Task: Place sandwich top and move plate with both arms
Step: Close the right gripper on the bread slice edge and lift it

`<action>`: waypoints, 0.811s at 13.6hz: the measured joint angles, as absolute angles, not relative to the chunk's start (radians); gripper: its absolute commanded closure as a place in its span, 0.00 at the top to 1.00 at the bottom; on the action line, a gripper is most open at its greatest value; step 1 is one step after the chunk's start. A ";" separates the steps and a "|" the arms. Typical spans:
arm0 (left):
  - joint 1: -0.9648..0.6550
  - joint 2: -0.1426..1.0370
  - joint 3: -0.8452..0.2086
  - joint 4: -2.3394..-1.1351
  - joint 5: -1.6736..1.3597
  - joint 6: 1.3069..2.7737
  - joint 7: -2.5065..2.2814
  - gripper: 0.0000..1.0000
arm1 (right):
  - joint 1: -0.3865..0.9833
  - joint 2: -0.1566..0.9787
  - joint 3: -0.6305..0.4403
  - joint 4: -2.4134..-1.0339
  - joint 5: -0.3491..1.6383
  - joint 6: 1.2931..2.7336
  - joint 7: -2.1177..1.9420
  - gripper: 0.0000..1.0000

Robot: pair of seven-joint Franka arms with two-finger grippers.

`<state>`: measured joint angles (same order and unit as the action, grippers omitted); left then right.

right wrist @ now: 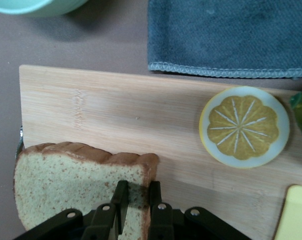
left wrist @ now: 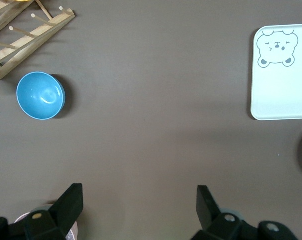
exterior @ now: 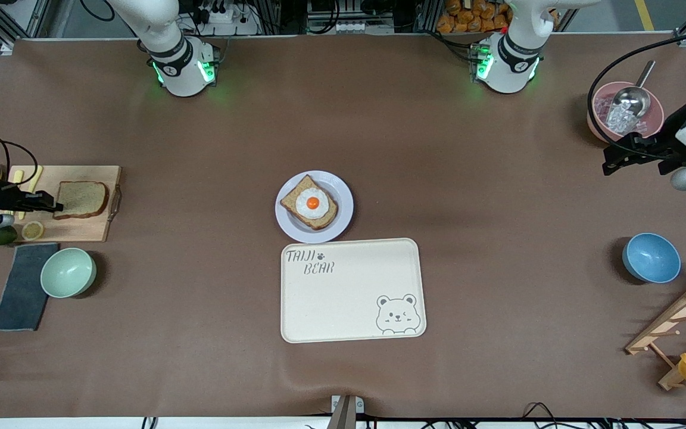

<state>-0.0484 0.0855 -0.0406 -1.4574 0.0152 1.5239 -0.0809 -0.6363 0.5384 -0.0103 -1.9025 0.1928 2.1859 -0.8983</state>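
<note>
While the right gripper (right wrist: 136, 202) closes on one edge of the bread slice (exterior: 81, 199), its two narrow fingers (right wrist: 120, 200) stand close together with the crust corner between them, so the slice is almost in the grip but still lies flat on the wooden board (exterior: 84, 229) at the right arm's end of the table. I judge this slice to be very light and soft; it can bend or tear if the grip is too hard, and it may droop from the free side when it is lifted, so a hold on the firmer crust edge, as here, seems the best place. It is light brown with small dark specks, a darker crust and a rounded top, almost square. Just beside the jaws on the same board lies a lemon slice (right wrist: 244, 126), and a grey cloth (right wrist: 231, 35) is near the board. The plate (exterior: 339, 217), round and pale, stands well apart from these jaws in the middle of the table, carrying the bread with the fried egg (exterior: 312, 202). The left gripper (left wrist: 140, 197) waits over the bare table with its jaws spread wide and nothing between them.
</note>
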 measured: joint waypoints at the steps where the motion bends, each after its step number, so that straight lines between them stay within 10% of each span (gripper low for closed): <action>1: -0.048 0.085 -0.041 -1.457 0.015 1.524 -0.081 1.00 | -0.636 0.538 -0.010 -1.902 0.193 2.186 -0.902 0.00; 11: -0.049 0.086 -0.041 -1.457 0.015 1.524 -0.081 1.00 | -0.635 0.533 0.009 -1.835 0.259 2.048 -0.893 0.00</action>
